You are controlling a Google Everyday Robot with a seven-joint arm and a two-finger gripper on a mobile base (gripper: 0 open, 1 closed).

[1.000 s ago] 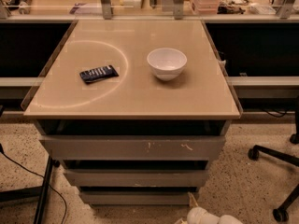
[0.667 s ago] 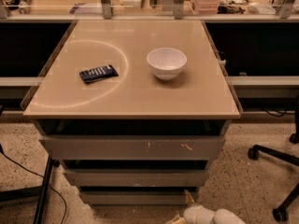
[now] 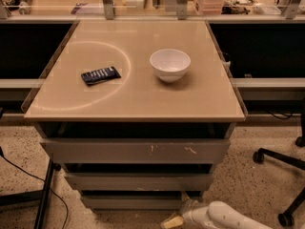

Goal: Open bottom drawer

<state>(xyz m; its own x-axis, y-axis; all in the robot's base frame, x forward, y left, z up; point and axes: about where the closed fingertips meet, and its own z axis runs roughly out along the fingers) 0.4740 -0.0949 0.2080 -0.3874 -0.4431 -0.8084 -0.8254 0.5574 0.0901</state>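
Note:
The bottom drawer point(image 3: 128, 202) is the lowest and narrowest grey front of the cabinet, plain and without a handle. It sits flush under the mid-sized front point(image 3: 138, 181) and the wide scratched top front point(image 3: 136, 150). My gripper point(image 3: 172, 221) is low at the frame's bottom edge, on the end of my white arm point(image 3: 221, 216). It sits in front of the bottom drawer's right part, near the floor. Whether it touches the drawer front is not visible.
A white bowl point(image 3: 169, 64) and a dark flat packet point(image 3: 100, 75) lie on the beige tabletop point(image 3: 143, 99). Office chair wheels point(image 3: 286, 218) stand at the right. A black stand leg point(image 3: 45, 194) and cable lie at the left on the speckled floor.
My arm has come further into view from the bottom right. The gripper has moved left and up toward the bottom drawer's right part. The drawers have not moved.

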